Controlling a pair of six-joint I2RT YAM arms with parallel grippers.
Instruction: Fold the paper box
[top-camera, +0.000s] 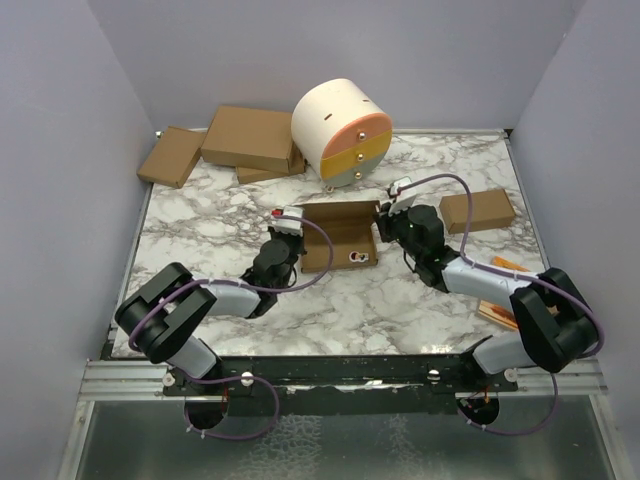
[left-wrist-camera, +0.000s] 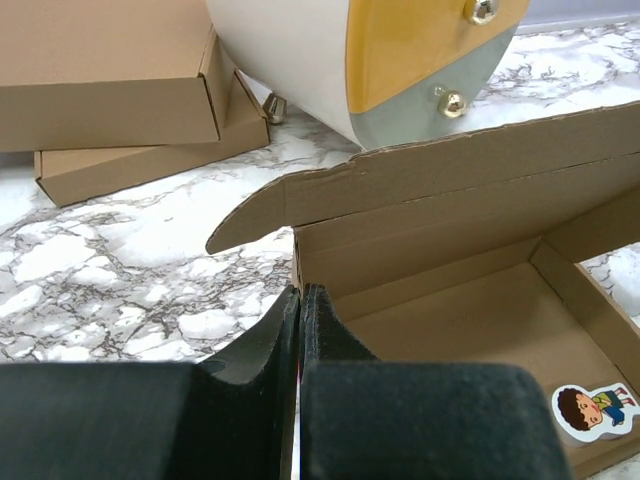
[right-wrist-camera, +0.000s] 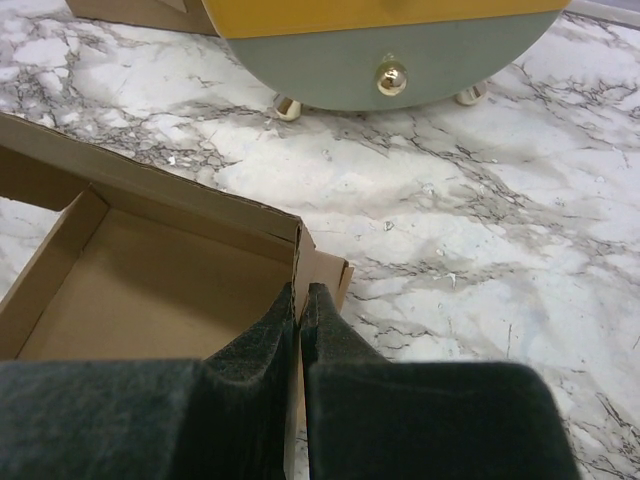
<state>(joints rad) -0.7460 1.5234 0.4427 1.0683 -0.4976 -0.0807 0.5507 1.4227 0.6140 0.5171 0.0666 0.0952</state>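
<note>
The paper box sits near the middle of the marble table, folded into a shallow open tray with its long lid flap standing up along the far side. A cartoon-boy sticker lies in the tray's near right corner. The left gripper is pinched tight on the raised lid's left side flap, which runs in between the fingers. The right gripper is clamped the same way on the lid's right side flap, just inside a small end flap. Behind the box stands a round white drawer cabinet with orange, yellow and grey-green fronts. Flat brown cartons lie at the back left, and a small carton lies to the right.
</note>
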